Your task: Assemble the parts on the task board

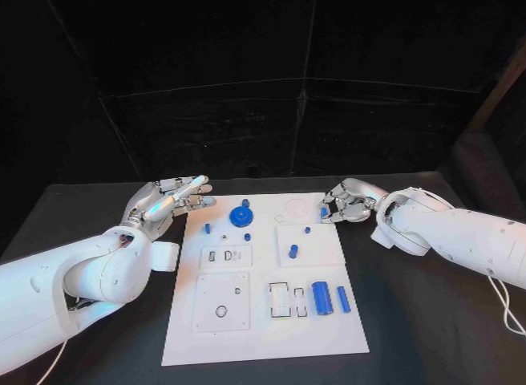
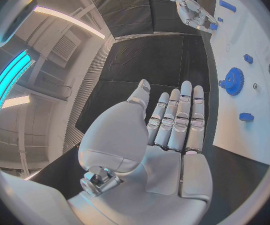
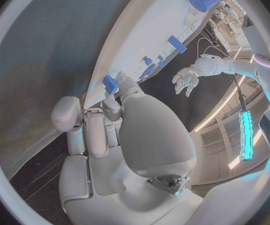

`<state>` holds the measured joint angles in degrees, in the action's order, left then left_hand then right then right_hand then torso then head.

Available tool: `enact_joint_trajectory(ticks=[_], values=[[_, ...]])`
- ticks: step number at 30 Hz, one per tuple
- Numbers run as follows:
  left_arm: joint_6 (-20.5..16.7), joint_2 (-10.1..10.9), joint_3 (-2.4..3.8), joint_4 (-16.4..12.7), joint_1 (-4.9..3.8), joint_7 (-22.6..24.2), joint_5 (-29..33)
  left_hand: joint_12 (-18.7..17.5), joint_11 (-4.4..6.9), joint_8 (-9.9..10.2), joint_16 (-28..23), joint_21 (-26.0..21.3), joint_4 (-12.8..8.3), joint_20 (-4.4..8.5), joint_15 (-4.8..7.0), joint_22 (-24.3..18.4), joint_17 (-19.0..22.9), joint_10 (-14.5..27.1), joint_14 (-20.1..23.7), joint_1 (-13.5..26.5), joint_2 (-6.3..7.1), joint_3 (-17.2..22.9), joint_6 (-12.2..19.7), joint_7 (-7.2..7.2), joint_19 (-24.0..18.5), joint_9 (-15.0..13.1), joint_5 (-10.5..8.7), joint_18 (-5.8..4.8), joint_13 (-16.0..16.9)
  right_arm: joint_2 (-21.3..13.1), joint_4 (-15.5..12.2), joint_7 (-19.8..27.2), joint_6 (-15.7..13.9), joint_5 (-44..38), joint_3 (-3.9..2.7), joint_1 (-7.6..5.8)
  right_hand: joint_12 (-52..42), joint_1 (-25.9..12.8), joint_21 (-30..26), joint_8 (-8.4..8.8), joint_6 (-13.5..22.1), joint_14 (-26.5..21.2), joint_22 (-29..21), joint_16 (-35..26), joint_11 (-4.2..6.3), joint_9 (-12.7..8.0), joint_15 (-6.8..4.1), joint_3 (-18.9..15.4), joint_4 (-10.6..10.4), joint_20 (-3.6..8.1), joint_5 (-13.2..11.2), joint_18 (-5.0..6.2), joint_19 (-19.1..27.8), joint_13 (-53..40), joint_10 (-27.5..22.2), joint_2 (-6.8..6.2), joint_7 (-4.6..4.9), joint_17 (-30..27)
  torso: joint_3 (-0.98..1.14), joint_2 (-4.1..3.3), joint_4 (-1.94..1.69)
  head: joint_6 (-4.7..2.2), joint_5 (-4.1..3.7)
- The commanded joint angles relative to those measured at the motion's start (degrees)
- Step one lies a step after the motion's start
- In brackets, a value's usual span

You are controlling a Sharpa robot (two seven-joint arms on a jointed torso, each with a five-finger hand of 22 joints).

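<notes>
Your right hand (image 1: 346,204) sat at the far right corner of the task board (image 1: 263,337), fingers curled around a small blue part (image 1: 325,212) but not yet pinching it at the board's edge. Your left hand (image 1: 171,200) hovered off the board's far left corner, fingers straight and apart, holding nothing. That part looked like hard, smooth plastic, light and stiff, so it would likely slip if squeezed at the tip; a hold across its sides would suit. The toothed blue gear (image 1: 241,215) and the blue cylinder (image 1: 321,297) lay on the matte white board.
</notes>
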<state>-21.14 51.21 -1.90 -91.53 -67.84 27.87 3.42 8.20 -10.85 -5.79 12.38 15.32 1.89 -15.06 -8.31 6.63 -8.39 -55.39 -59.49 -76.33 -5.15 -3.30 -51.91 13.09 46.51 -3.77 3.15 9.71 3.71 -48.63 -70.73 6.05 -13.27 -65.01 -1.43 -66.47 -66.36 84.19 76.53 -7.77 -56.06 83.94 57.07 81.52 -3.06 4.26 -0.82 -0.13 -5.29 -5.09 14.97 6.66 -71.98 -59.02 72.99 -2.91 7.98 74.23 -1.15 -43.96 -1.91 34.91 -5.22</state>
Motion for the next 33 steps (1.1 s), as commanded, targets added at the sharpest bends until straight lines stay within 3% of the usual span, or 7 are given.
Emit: enact_joint_trajectory(ticks=[1, 12, 23, 33], values=[[0.74, -0.04, 0.03, 0.01, -0.06, 0.18, -0.27, -0.36, -0.10, 0.30, -0.32, -0.28, -0.43, 0.05, -0.03, -0.05, -0.10, -0.25, -0.47, -0.56, 0.06, 0.00, -0.34, 0.90, 0.33, 0.03, 0.17, 0.83, -0.04, 0.07, 0.07, -0.11, 0.90, -0.31, -0.02, -0.05, -0.17, -0.21, 0.29, -0.31, -0.42, 2.99, 0.05, 0.37, 0.19, -0.03, -0.52, -0.01, 0.41, 0.09, -0.29, -0.21, -0.17, -0.03, 0.18, 0.57, 0.00, 0.07, -0.01, -0.01, 0.02, 0.10, -0.06], [0.74, -0.07, 0.02, 0.07, -0.06, 0.12, -0.27, -0.36, -0.10, 0.30, -0.32, -0.28, -0.43, 0.05, -0.03, -0.05, -0.10, -0.25, -0.47, -0.56, 0.06, 0.00, -0.34, 0.90, 0.33, 0.03, 0.17, 0.83, -0.04, 0.12, 0.51, -0.16, 0.95, -0.33, -0.02, 0.03, -0.29, -0.14, 0.39, -0.39, -0.80, 3.02, 0.24, 0.44, 0.28, -0.08, -0.58, 0.24, 0.51, 0.16, -0.23, -0.25, -0.30, -0.18, 0.31, 1.00, -0.08, 0.21, -0.02, 0.01, 0.00, 0.23, -0.13], [0.76, -0.07, 0.02, 0.12, -0.05, 0.07, -0.27, -0.36, -0.10, 0.30, -0.32, -0.28, -0.43, 0.05, -0.03, -0.05, -0.10, -0.25, -0.47, -0.56, 0.06, 0.00, -0.34, 0.90, 0.33, 0.03, 0.17, 0.83, -0.04, 0.25, 0.57, 2.18, -1.98, 0.77, -0.03, 0.05, -2.66, 0.52, 1.66, -1.77, -4.86, 3.58, 2.88, 1.76, 1.29, 0.09, -1.36, 2.85, 1.00, 0.78, -1.39, -0.73, -1.86, -3.21, 2.40, 3.93, -1.32, 2.59, 0.01, 0.00, 0.03, 0.32, -0.15], [0.77, -0.06, 0.00, 0.19, -0.05, -0.03, -0.27, -0.36, -0.10, 0.30, -0.32, -0.28, -0.43, 0.05, -0.03, -0.05, -0.10, -0.25, -0.47, -0.56, 0.06, 0.00, -0.34, 0.90, 0.33, 0.03, 0.17, 0.83, -0.04, 0.38, 0.02, 3.82, -5.50, 2.95, -0.03, 0.05, -4.47, 0.70, 2.62, -2.38, -7.12, 3.87, 4.76, 2.57, 2.07, 0.16, -2.03, 5.17, 1.75, 1.46, -1.56, -1.08, -2.88, -5.83, 4.02, 5.28, -2.24, 4.00, 0.00, 0.03, -0.03, 0.38, -0.16]])
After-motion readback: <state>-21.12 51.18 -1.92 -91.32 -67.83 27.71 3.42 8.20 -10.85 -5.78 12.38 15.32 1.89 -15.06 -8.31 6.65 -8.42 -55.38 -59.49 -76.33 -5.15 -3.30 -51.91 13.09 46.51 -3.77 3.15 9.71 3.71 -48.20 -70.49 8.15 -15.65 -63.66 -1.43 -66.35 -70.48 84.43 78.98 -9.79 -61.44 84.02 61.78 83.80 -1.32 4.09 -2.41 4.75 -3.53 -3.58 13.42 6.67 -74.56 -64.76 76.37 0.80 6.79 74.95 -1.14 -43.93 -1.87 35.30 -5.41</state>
